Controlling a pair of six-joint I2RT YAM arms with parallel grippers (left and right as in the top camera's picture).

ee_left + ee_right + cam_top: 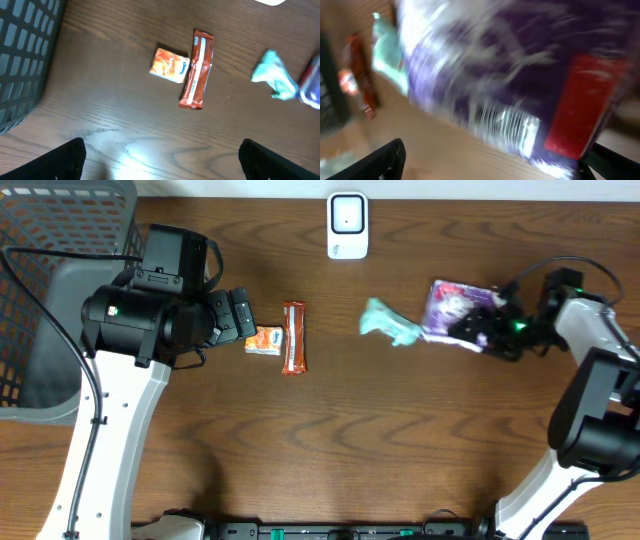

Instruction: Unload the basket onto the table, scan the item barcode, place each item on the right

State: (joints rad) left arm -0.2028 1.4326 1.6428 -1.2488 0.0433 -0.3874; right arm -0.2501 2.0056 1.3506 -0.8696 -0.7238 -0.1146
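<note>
A purple packet (456,310) lies at the right of the table; in the blurred right wrist view the purple packet (485,65) shows a white barcode (505,125) and a red patch (585,110). My right gripper (492,330) is at the packet's right edge, and in its own view the right gripper (500,165) is open, with bare wood between the fingers and the packet just ahead. The white scanner (347,225) stands at the back centre. My left gripper (240,315) is open above the table, and the left gripper (170,165) holds nothing.
An orange tissue pack (263,340) and a red-brown bar (293,337) lie side by side next to the left gripper. A teal item (390,323) lies left of the purple packet. A grey mesh basket (60,240) fills the far-left corner.
</note>
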